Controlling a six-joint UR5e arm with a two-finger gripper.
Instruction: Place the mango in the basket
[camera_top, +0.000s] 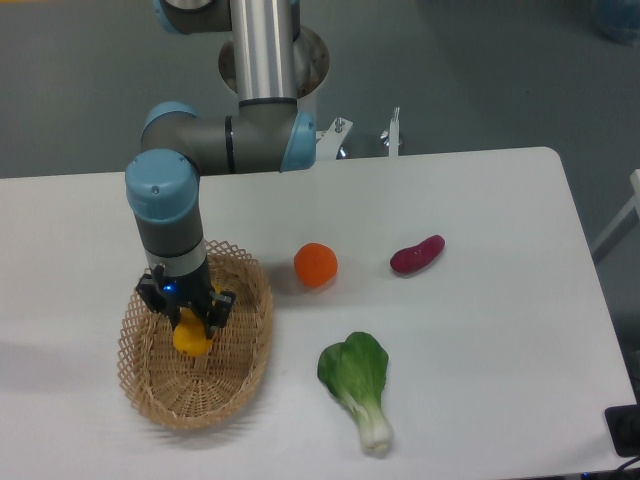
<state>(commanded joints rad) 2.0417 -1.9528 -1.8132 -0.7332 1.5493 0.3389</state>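
The light tan wicker basket (240, 370) lies at the front left of the white table. The yellow-orange mango (191, 338) is inside the basket area, only its lower part showing below the gripper. My gripper (188, 318) points straight down over the basket and its jaws stand on either side of the mango, shut on it. I cannot tell whether the mango rests on the basket floor or hangs just above it.
A round orange fruit (316, 264) sits just right of the basket. A purple-red oblong vegetable (417, 254) lies further right. A green leafy bok choy (358, 385) lies at the front centre. The table's right edge (590, 300) is far from the basket.
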